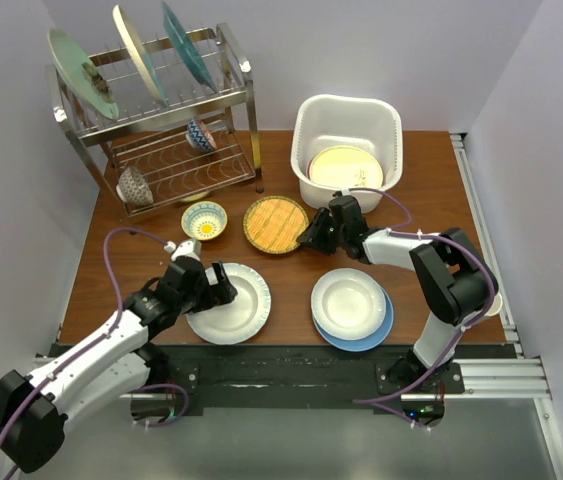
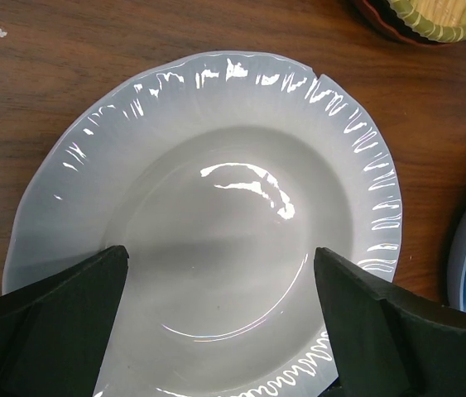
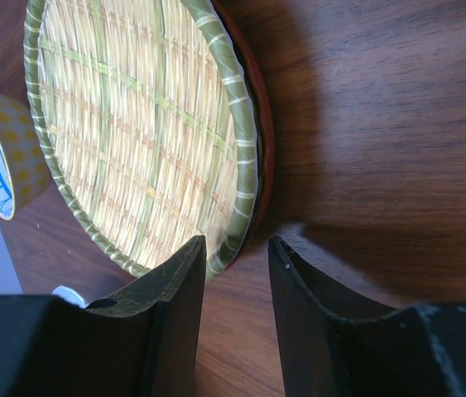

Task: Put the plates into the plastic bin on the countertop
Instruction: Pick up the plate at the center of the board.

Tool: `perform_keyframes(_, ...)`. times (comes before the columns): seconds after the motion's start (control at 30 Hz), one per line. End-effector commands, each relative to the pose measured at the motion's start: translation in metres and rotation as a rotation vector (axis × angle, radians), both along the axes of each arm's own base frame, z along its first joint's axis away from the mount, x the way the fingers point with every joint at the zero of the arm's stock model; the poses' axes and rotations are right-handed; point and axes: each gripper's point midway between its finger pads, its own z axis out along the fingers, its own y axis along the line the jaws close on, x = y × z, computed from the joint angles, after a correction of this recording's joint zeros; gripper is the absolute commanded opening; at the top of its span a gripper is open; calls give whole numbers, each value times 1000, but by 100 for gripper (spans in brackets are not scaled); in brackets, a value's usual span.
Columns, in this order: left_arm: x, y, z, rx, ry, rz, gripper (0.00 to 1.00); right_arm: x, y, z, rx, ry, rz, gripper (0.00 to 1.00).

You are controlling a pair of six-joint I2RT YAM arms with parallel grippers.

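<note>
The left gripper (image 1: 223, 291) hangs over a white round plate with a fluted rim (image 1: 246, 315) that lies flat at the near left of the brown wooden worktop (image 1: 431, 200). Its jaws are spread wide. In the left wrist view this gripper (image 2: 220, 256) has one finger over each side of the fluted plate's (image 2: 216, 165) near half, and nothing is held between them.

The right gripper (image 1: 311, 237) reaches to the middle of the worktop, at the right edge of a yellow woven-look round plate (image 1: 273, 222). In the right wrist view the jaws (image 3: 237, 244) stand partly apart with bare wood showing in the gap. The green-bound rim of the woven plate (image 3: 133, 124) comes right to the fingertips, against the left-hand one as seen there, and is not clamped. A dark brown plate rim (image 3: 264, 141) shows under the woven one.

The white plastic rectangular bin (image 1: 346, 100) stands at the far right of the worktop, just beyond the right gripper, with a cream round plate (image 1: 344, 168) lying in it. A second white round plate (image 1: 349, 300) sits on a blue plate (image 1: 371, 338) at the near right. A small yellow-and-blue bowl (image 1: 204, 220) stands just left of the woven plate. The steel wire dish rack (image 1: 176, 165) at the far left holds three more plates on edge.
</note>
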Motion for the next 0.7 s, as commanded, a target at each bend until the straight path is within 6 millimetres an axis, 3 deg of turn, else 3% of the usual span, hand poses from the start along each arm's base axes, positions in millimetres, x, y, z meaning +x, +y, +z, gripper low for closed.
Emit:
perform_keyframes(0.0, 8, -5, 12, -15, -41, -15, 99, 22, 7, 23, 29, -62, -22, 39)
perform_keyframes(0.17, 9, -5, 12, -14, -43, -15, 99, 20, 3, 16, 4, -54, -25, 27)
perform_keyframes(0.2, 8, -5, 11, -14, -40, -16, 99, 19, 1, 15, -5, -53, -25, 22)
perform_keyframes(0.23, 7, -4, 10, -12, -38, -14, 99, 19, 0, 16, -14, -55, -23, 10)
perform_keyframes(0.3, 8, -5, 12, -15, -45, -14, 99, 17, -4, 16, -33, -65, -21, 1)
perform_keyframes(0.43, 7, -5, 10, -18, -39, -11, 99, 11, -8, 21, -39, -74, -9, 0)
perform_keyframes(0.67, 10, -7, 20, -46, -77, -10, 99, 2, -15, 62, -34, -147, 4, 0)
